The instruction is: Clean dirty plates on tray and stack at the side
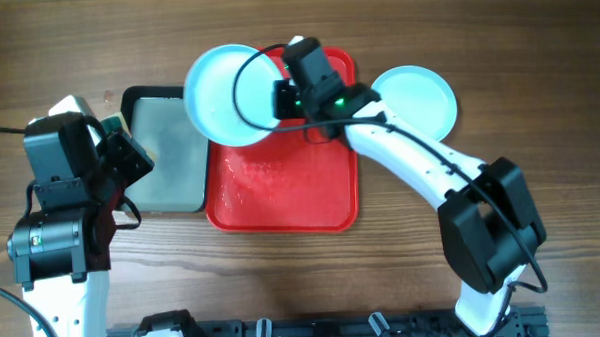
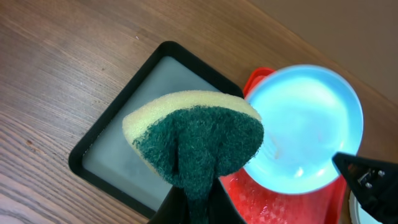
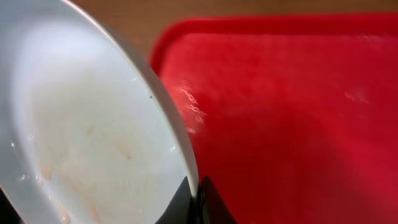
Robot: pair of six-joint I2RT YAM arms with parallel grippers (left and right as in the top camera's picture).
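My right gripper [image 1: 278, 97] is shut on the rim of a pale teal-rimmed plate [image 1: 222, 94], holding it tilted over the red tray's [image 1: 281, 194] far left corner. In the right wrist view the plate [image 3: 81, 137] shows faint reddish smears, its rim pinched between the fingers [image 3: 196, 202]. In the left wrist view the plate [image 2: 311, 124] is at the right. My left gripper [image 2: 199, 205] is shut on a yellow and green sponge [image 2: 199, 140], held above the grey tray. Another plate [image 1: 416, 99] lies on the table right of the red tray.
A black-rimmed grey tray [image 1: 164, 153] sits just left of the red tray; it also shows in the left wrist view [image 2: 124, 124]. The red tray's surface looks wet. Bare wooden table lies at the front and far right.
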